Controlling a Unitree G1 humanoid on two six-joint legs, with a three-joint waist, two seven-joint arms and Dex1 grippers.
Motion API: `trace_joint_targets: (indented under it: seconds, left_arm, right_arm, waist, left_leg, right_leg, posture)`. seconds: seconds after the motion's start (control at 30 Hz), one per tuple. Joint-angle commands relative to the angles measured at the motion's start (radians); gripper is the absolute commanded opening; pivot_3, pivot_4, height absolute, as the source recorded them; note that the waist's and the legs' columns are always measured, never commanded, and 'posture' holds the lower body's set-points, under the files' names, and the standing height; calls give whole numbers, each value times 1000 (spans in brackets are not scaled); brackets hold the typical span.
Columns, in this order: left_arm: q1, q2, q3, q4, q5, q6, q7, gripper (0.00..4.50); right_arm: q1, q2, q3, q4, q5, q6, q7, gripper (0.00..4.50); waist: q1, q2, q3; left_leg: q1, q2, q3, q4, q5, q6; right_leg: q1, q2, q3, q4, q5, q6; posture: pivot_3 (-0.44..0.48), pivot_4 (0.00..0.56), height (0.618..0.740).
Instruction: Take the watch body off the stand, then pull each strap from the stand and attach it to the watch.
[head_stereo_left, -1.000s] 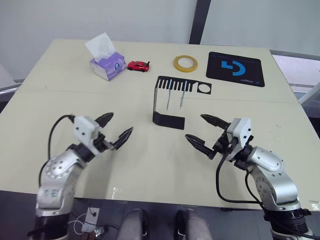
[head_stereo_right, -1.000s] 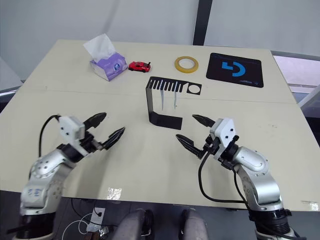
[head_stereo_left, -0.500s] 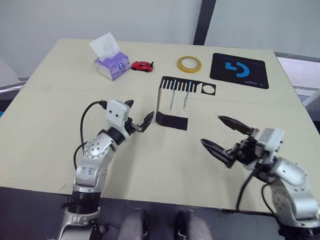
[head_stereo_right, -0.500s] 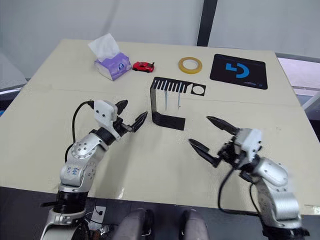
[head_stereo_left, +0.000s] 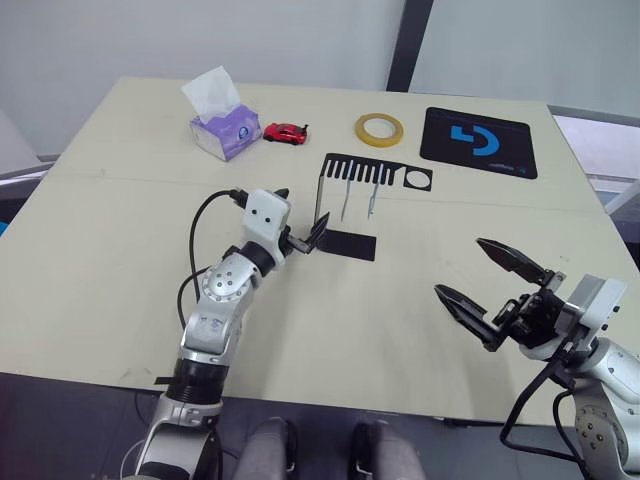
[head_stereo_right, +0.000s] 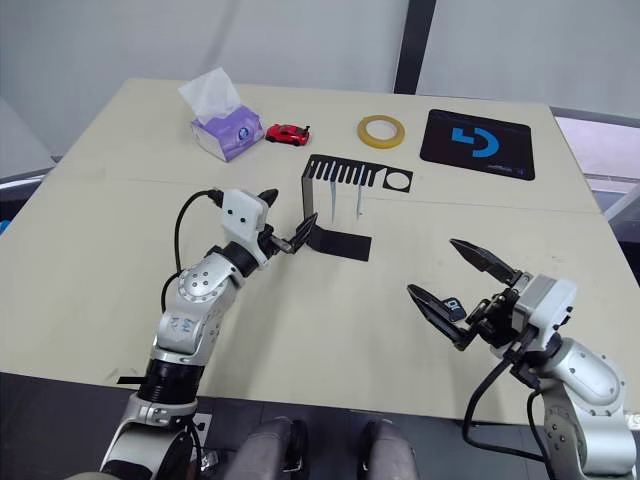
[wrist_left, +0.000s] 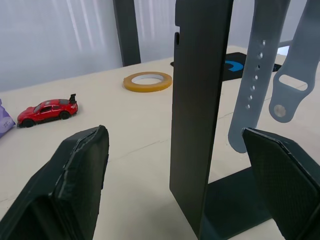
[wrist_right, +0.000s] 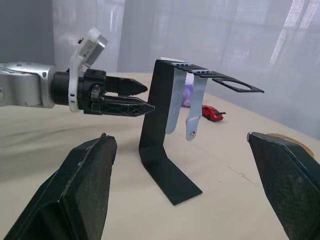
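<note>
Left wrist view shows the two straps (wrist_left: 256, 75) hanging from the top plate of the stand (wrist_left: 199, 100), whose upright sits just beyond the spread fingers of the left gripper (head_stereo_left: 303, 210). The step appears to be reaching for a strap. Next, the left gripper likely needs to clear the upright and close on one strap, while the right gripper (head_stereo_left: 460, 266), fingers wide apart, hovers well apart from the stand.

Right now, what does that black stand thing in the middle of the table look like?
The stand is a thin black bent sheet: a flat foot on the table, an upright, and a top plate with comb slots and a round hole. Two pale blue-grey straps hang from the slots. The left hand is open just short of its upright.
</note>
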Motion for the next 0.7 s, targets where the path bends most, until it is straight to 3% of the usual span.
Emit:
trace_joint_targets:
  seconds: [0.03, 0.4, 0.53, 0.7]
  left_arm:
    - [-40, -29, 1, 15, 17, -29, 30, 4500]
    - [-75, -84, -2, 70, 47, -27, 77, 4500]
    - [-83, -100, -14, 81, 46, -36, 71, 3341]
    - [-87, -115, -15, 100, 41, -44, 63, 1082]
  right_arm:
    - [13, 2, -3, -40, 4, -18, -9, 4460]
    - [31, 5, 13, -48, -6, -19, -21, 4460]
    - [39, 11, 22, -45, -12, -24, -28, 4500]
    - [42, 24, 36, -39, -25, -30, -37, 4500]
  waist:
    - [1, 0, 0]
    - [-1, 0, 0]
    - [0, 0, 0]
    - [0, 0, 0]
  left_leg:
    - [0, 0, 0, 0, 0, 0]
    - [0, 0, 0, 0, 0, 1]
    - [0, 0, 0, 0, 0, 1]
    - [0, -1, 0, 1, 0, 1]
  right_leg:
    - [0, 0, 0, 0, 0, 0]
    - [0, 0, 0, 0, 0, 0]
    - [0, -1, 0, 0, 0, 0]
    - [0, -1, 0, 0, 0, 0]
  posture:
    - [0, 150, 740]
    - [0, 150, 740]
    - [0, 150, 740]
    - [0, 150, 740]
